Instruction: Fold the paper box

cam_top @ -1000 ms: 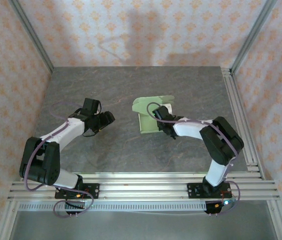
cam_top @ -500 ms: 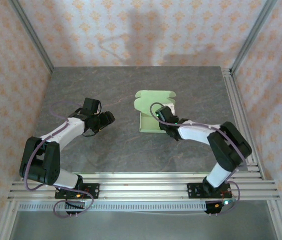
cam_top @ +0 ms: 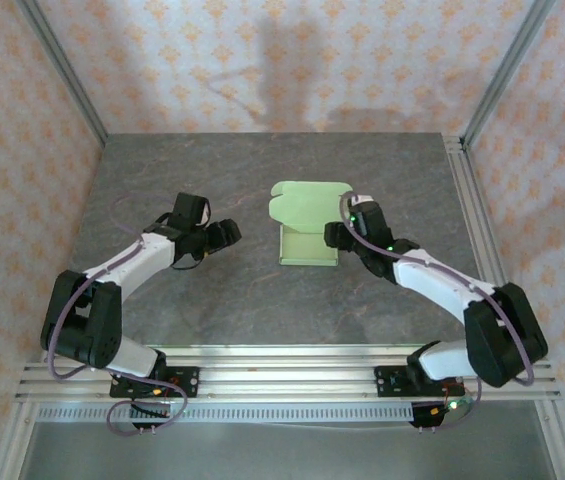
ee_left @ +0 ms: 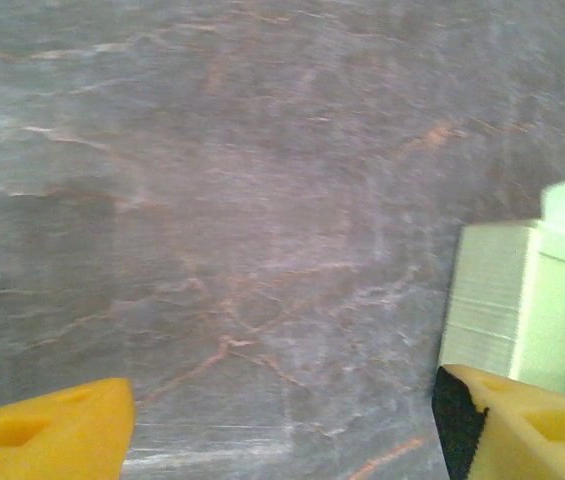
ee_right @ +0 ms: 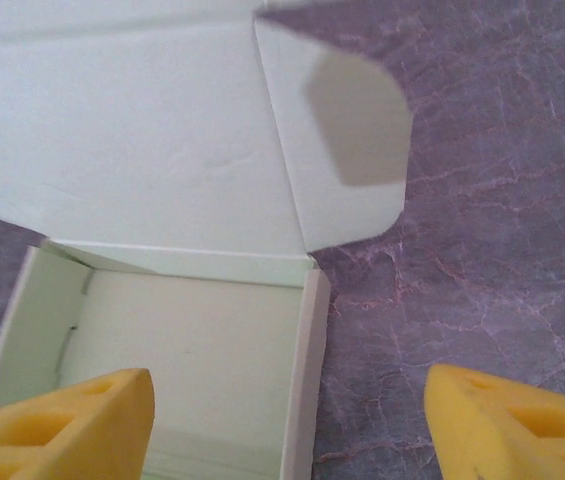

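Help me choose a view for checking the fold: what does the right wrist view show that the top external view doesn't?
Right wrist adds: the bare inside of the paper box, a rounded side flap on the opened lid, and the right fingers spread wide astride one side wall. Top external adds: the left fingers standing apart to the box's left over the table. Both: the box open, lid lying away from the arms.

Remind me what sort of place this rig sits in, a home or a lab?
Probably a lab test cell, not a home: printed backdrop panels close three sides, aluminium frame posts hold them, and a slotted rail edges the grey stone-look table.
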Controlling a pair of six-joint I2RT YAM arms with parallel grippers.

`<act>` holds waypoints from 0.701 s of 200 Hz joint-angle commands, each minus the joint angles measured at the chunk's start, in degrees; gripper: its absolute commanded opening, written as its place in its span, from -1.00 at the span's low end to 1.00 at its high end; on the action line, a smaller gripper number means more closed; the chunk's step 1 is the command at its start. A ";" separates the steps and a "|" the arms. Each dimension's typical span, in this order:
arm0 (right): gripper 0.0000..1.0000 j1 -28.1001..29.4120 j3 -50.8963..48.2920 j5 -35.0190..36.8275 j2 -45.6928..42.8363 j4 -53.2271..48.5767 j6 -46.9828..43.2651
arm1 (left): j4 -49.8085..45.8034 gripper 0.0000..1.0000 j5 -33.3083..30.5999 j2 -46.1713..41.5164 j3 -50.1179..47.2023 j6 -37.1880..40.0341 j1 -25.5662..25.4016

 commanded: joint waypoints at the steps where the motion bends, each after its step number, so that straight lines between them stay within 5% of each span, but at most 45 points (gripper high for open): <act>1: 0.45 -2.30 0.82 -9.10 -3.63 -2.26 -4.33 | 1.76 0.60 -3.72 -3.94 4.67 11.03 -3.97; 36: 0.47 -6.05 4.79 -14.01 -5.19 -9.57 -10.93 | -2.87 0.50 -0.81 -3.09 12.48 21.63 -5.55; 104: 0.48 -8.59 12.57 -13.58 -3.75 -14.79 -14.00 | -11.11 0.65 7.40 5.43 27.70 50.31 -5.80; 140: 0.48 -8.69 14.95 -14.90 -3.59 -16.39 -15.33 | -17.39 0.47 12.04 12.94 37.41 59.23 -5.76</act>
